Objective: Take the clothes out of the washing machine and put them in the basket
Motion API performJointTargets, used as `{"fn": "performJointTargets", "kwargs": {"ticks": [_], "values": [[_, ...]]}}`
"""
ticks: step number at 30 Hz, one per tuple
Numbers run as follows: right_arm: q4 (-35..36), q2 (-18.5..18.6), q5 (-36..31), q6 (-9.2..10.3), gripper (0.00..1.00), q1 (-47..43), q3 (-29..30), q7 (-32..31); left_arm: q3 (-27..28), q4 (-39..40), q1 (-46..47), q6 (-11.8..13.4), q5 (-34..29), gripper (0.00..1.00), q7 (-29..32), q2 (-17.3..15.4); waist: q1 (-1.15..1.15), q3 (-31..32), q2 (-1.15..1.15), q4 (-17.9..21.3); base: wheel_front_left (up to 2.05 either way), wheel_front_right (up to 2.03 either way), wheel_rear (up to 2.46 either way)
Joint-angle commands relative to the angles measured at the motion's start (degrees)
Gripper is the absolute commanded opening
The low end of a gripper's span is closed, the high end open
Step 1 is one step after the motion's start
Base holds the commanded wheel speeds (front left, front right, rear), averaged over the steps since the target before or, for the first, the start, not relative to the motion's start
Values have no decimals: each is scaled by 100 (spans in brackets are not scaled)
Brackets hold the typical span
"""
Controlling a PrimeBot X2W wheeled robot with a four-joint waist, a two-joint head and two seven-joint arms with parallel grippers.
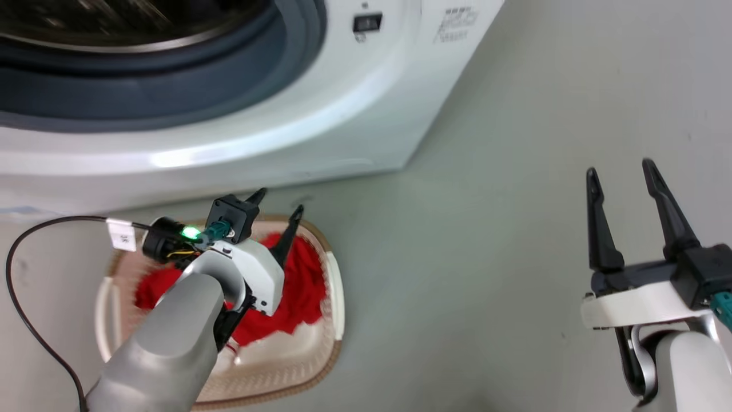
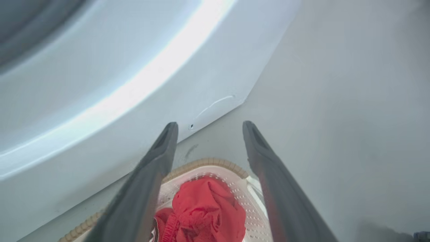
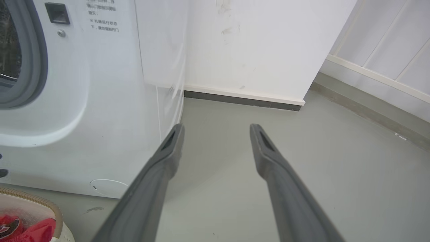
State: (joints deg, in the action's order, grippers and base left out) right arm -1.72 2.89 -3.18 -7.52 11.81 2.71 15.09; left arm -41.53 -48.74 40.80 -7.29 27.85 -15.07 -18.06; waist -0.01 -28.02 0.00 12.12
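Clothes (image 1: pixel 300 286), red, lie heaped inside the basket (image 1: pixel 338 303) at lower left, near the washing machine's (image 1: pixel 286 131) bottom edge, a strip of floor (image 1: pixel 486 257) between; left hand (image 1: pixel 279 204) above the basket's far rim, fingers apart, empty; grey floor spans rightward; right hand (image 1: pixel 620 167) fingers apart, empty, well apart from both.

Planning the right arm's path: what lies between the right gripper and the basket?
Just bare grey floor between the basket and the open right gripper, seen in the head view.
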Motion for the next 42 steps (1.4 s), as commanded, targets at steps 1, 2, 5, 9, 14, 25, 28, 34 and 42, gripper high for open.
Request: {"fn": "performJointTargets", "kwargs": {"ticks": [1,2,5,9,14,25,28,34,42], "values": [[-12,-2,-63,6,100,-126,53,11,211,312,-224,68,-58,100,-13,-63,1,583,0,-317,0,0,0],[-17,-3,-72,6,100,-167,78,11,347,507,-301,105,-84,100,-13,-90,1,702,0,-375,0,0,0],[-4,-2,-118,7,100,-293,113,11,816,1205,-584,317,-272,100,-14,-165,1,988,0,-530,0,0,0],[14,-3,-178,6,100,-401,120,11,1281,1898,-1012,574,-532,100,-13,-219,1,1239,0,-683,0,0,0],[52,-2,-203,6,100,-598,120,11,2113,2904,-1774,825,-842,100,-14,-181,1,1620,0,-864,0,0,0],[233,-2,-105,6,100,-1094,103,11,3412,4175,-3353,966,-1426,100,-13,384,1,2285,0,-1048,0,0,0],[248,-2,-79,6,100,-1246,71,11,3682,4321,-3730,953,-1529,100,-14,611,1,2444,0,-1054,0,0,0],[294,-2,-42,6,100,-1464,56,11,4021,4551,-4273,839,-1838,100,-14,986,1,2592,0,-1034,0,0,0],[246,-2,38,6,100,-1602,56,11,4180,4664,-4568,728,-2236,100,-14,1279,1,2708,0,-1011,0,0,0]]}}
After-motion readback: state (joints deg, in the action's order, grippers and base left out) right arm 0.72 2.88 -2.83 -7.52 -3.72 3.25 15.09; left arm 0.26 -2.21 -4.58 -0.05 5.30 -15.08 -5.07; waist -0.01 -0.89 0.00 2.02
